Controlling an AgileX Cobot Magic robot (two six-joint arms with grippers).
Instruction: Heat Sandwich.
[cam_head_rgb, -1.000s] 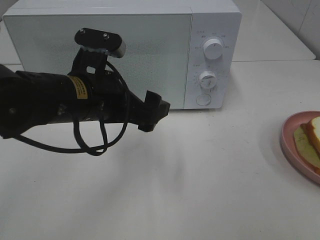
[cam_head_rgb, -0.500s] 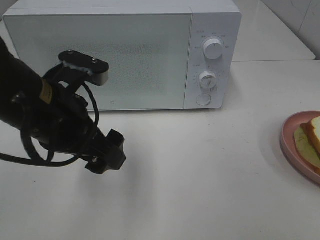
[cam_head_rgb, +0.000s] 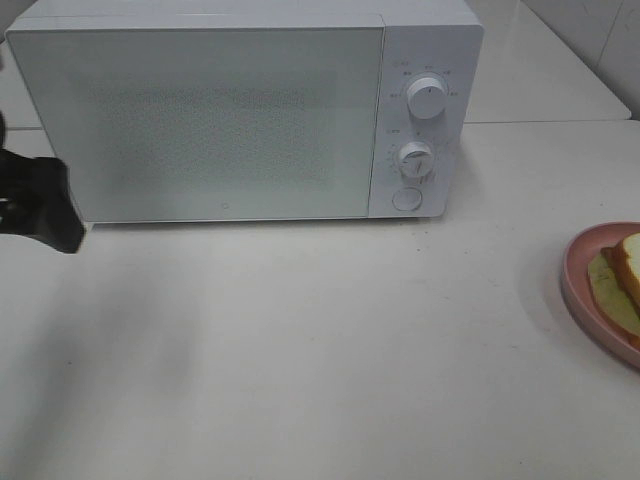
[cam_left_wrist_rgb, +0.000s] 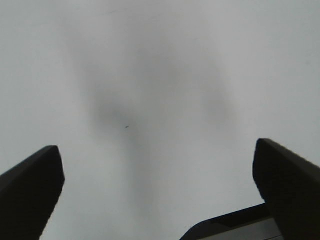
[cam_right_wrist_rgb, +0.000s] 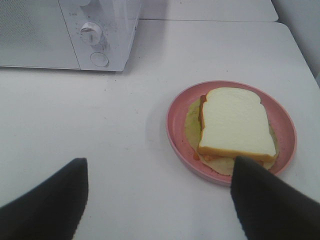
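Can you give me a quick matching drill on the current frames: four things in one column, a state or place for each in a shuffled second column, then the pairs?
Column A
1. microwave door
2. sandwich
3. left gripper
4. pink plate

Column B
a. open over bare tabletop, holding nothing
b. on the table to the right of the microwave
c. closed
d. resting on the plate, untouched

Pairs: 1-c, 2-d, 3-a, 4-b
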